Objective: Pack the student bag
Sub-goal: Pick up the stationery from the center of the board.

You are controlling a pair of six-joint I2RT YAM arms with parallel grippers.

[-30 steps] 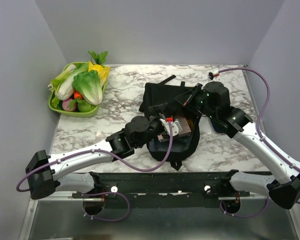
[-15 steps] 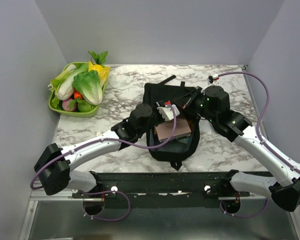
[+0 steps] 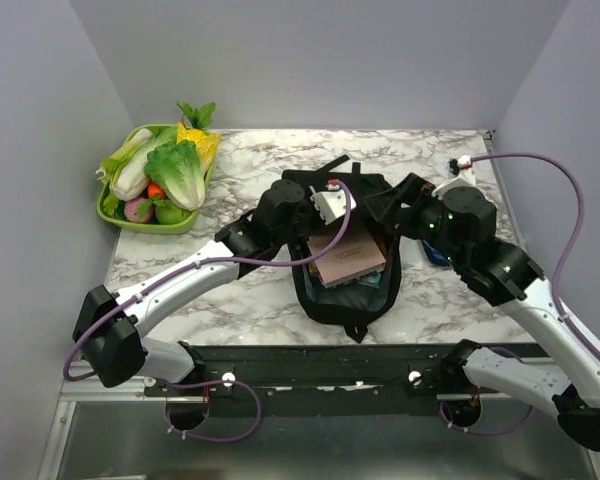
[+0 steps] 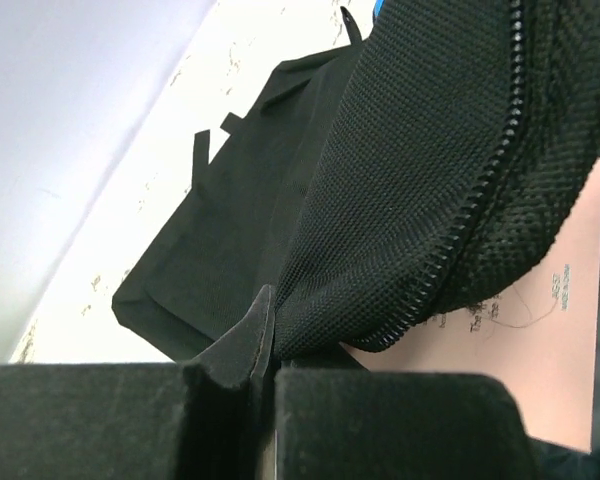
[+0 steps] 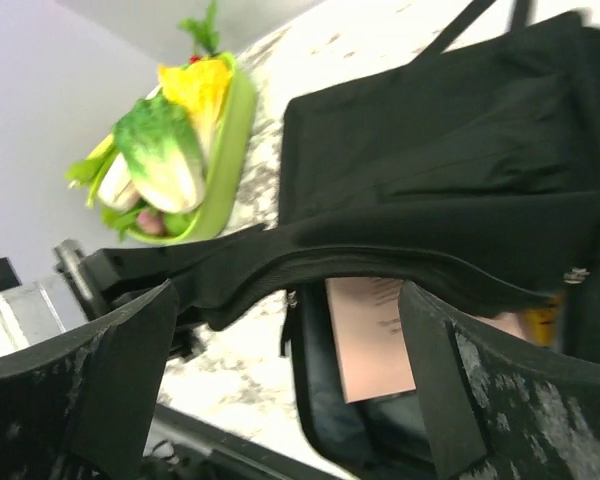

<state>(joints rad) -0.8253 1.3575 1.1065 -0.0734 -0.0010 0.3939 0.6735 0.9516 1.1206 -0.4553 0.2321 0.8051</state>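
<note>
The student bag is lying open in the middle of the surface, just ahead of my two bases, with a pinkish book showing inside its mouth. My left pincer is clenching the zippered flap and pinching its woven fabric between the tips. My right pincer is standing released, fingers spread to either side of that raised flap and gripping nothing. I am judging the step in hand to be managing the opening with the book already inside. The next move calls for lifting or drawing the flap gently, since the floppy fabric could drag the whole bag, while the free right arm is available for another item or the zipper. The overhead view is giving the layout: the green tray of vegetables at the far left, well apart from the bag, but not the grip itself. The left wrist view is showing the pinch and the zipper teeth. The right wrist view is showing the flap arching above the book.
</note>
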